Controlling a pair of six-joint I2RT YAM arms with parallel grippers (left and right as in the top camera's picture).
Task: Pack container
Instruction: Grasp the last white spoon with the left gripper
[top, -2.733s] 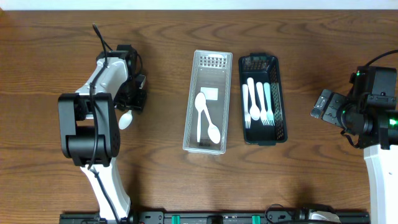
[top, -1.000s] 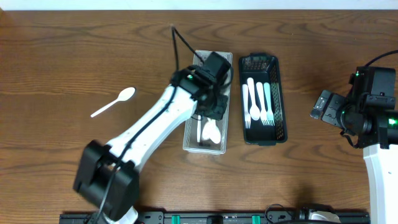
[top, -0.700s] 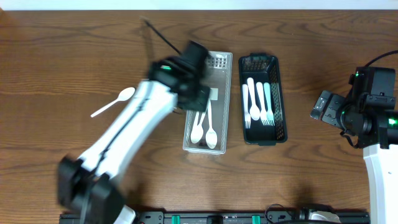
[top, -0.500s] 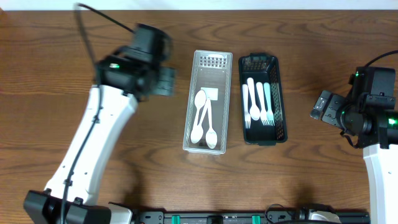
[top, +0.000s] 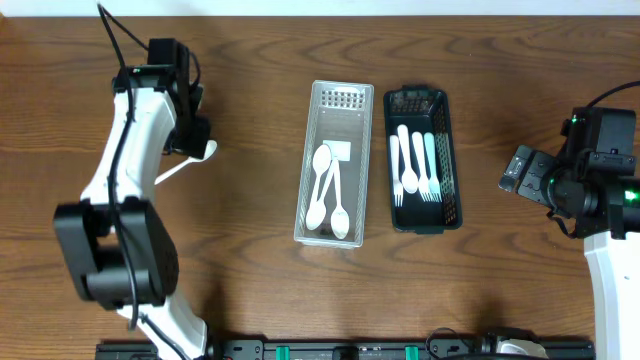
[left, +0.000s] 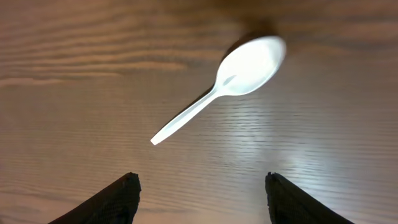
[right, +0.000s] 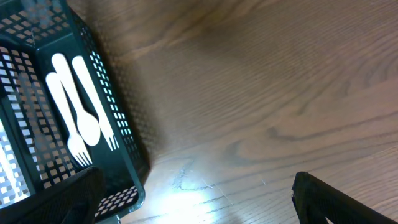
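The left claw (left: 202, 200) hangs above the counter (left: 74, 62), spread wide with nothing between its fingers (left: 118, 199). The loose spoon (left: 236, 74) lies flat on the wood ahead of the fingertips and slants across the wrist view, bowl to the upper right and handle tip to the lower left. The step in hand is judged to be picking up this spoon. The claw should first advance until the handle sits midway between the fingers. The wrist should then turn so the closing line crosses the handle squarely. The plastic is thin and lies flush, so the fingertips likely need to reach the counter before closing. A grip near the neck should limit swinging. The tray (top: 303, 170), well to the right, holds three spoons (top: 325, 190) lengthwise, so the release should follow its long axis. The basket (top: 447, 160) of forks (top: 412, 160) stands just beside it. The right claw (right: 199, 202) is also wide open and empty, near the basket's outer side.
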